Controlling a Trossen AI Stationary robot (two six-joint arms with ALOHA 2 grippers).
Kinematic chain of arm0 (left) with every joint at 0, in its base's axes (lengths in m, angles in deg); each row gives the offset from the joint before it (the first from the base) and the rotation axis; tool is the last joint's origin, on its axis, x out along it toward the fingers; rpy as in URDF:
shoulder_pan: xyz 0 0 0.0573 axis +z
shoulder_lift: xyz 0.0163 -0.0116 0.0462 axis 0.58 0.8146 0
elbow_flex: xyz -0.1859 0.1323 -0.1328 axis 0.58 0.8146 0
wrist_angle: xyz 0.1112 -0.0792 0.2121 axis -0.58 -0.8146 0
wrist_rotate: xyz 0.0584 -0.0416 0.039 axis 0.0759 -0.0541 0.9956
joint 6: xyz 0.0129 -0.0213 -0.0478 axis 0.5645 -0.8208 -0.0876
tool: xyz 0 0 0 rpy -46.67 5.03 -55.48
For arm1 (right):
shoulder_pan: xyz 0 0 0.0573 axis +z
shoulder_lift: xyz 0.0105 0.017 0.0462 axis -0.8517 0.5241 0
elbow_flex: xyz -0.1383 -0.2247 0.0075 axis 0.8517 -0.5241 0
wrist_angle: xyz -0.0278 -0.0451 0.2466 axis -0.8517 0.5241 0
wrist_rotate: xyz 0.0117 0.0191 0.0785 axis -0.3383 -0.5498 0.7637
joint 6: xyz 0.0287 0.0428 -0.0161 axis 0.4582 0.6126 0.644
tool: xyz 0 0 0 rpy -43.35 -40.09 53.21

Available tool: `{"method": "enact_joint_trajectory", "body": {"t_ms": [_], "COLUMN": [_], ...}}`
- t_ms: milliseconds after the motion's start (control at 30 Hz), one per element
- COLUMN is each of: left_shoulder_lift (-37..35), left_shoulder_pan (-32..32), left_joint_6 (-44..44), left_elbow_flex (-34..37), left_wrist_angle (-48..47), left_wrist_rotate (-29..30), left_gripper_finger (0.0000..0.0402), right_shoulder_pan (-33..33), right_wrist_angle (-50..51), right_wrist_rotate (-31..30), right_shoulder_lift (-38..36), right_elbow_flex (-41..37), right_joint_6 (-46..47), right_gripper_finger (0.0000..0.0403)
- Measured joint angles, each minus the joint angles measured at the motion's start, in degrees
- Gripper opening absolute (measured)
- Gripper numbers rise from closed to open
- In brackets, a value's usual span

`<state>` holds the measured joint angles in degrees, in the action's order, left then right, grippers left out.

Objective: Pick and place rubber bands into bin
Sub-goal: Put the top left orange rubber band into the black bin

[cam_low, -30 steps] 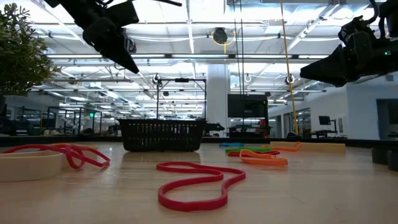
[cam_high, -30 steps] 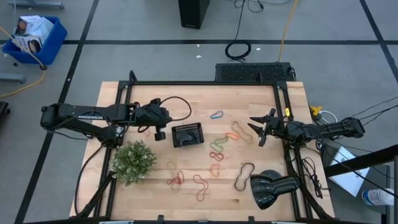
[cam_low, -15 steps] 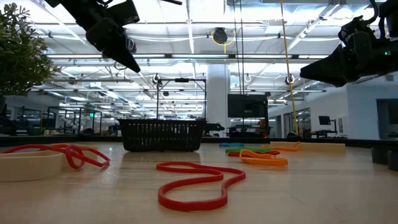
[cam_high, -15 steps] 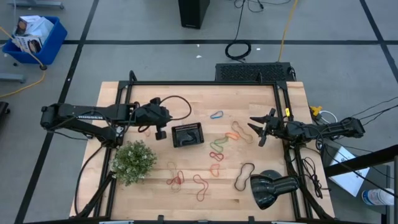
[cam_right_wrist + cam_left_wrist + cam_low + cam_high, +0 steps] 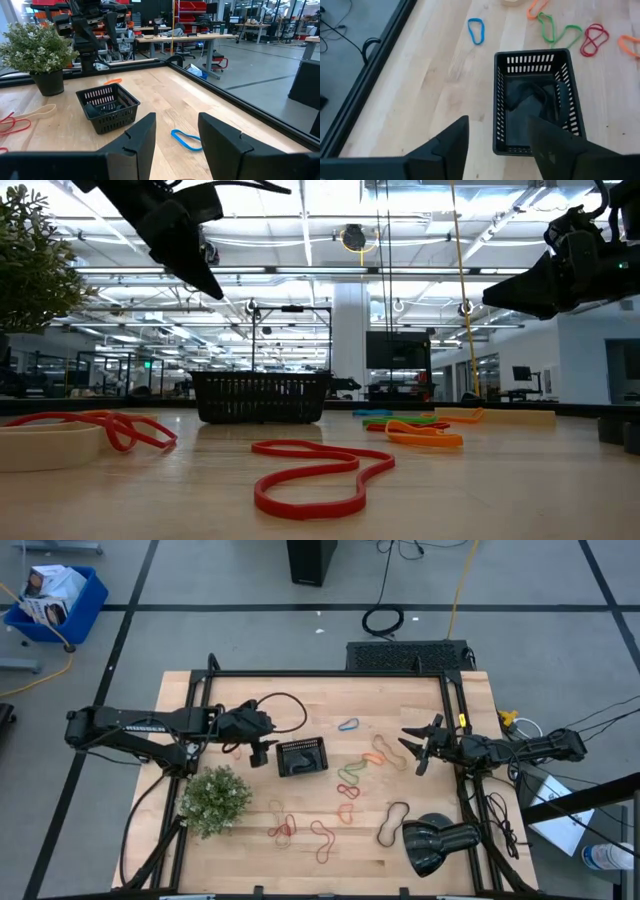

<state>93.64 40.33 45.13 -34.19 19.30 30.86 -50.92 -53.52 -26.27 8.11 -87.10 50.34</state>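
The black mesh bin stands on the wooden table left of centre, with a black rubber band lying inside. Several more rubber bands lie loose on the table: blue, orange, green, red and black. My left gripper hangs open above the table, just off the bin's left end, and nothing is between its fingers. My right gripper waits open above the table's right part, clear of the bands.
A potted green plant stands near the front left, close to the bin. A black lamp-like object lies at the front right. A black frame runs around the table. A black cable loops over my left arm.
My left gripper has opened while staying above the table at the bin's left end. My right arm has kept still.
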Motion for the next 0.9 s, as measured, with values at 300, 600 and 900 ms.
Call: {"method": "enact_joint_trajectory", "body": {"t_ms": [300,600,900], "left_shoulder_lift": [0.04,1.1,3.76], "left_shoulder_pan": [5.03,15.92,17.71], "left_joint_6": [-9.84,-6.8,3.66], "left_elbow_flex": [-0.01,0.01,0.01], "left_wrist_angle": [-11.08,-17.86,-28.29], "left_wrist_rotate": [7.68,-3.52,-3.14], "left_gripper_finger": [0.0203,0.016,0.0139], "right_shoulder_pan": [0.01,-0.01,0.01], "right_wrist_angle": [-0.02,0.0,-0.02], "right_wrist_rotate": [0.0,0.0,0.11], "right_shoulder_lift": [0.0,-0.02,0.17], "right_elbow_flex": [0.0,0.0,0.0], "right_joint_6": [0.13,0.15,0.61], "right_gripper_finger": [0.0141,0.0141,0.0141]}}
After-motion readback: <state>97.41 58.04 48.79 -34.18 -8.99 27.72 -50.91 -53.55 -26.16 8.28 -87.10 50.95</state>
